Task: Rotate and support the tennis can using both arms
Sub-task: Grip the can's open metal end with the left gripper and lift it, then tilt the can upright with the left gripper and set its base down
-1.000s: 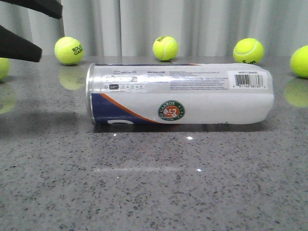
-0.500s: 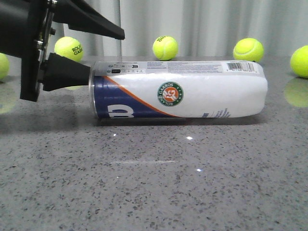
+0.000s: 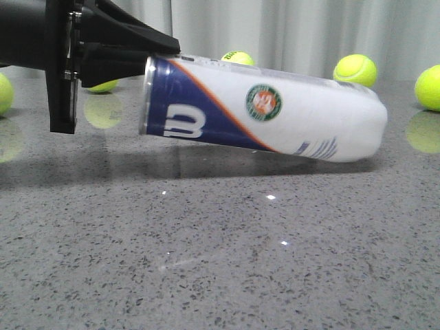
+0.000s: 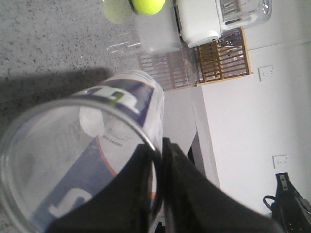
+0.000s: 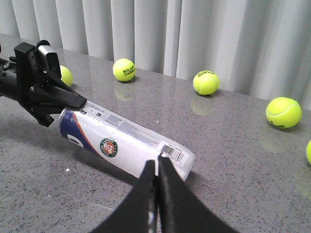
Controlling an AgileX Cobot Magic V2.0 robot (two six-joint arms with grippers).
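Note:
The tennis can (image 3: 289, 113) lies on the grey table with its navy "W" band and round badge facing the front camera. Its open silver-rimmed end is raised off the table at the left, and the closed end rests on the surface at the right. My left gripper (image 3: 157, 58) is shut on the can's rim, one finger inside the mouth and one outside, as the left wrist view shows (image 4: 158, 150). In the right wrist view my right gripper (image 5: 158, 162) is shut and empty, just short of the barcode end of the can (image 5: 131, 145). Whether it touches the can I cannot tell.
Several yellow-green tennis balls stand along the back of the table (image 3: 220, 261): one at far left (image 3: 3, 93), one behind the can (image 3: 237, 57), and two at the right (image 3: 355, 70) (image 3: 430, 87). A grey curtain hangs behind.
The left gripper came in from the left, shut on the can's rim and lifted that end. The can rolled, so the "W" now faces the front.

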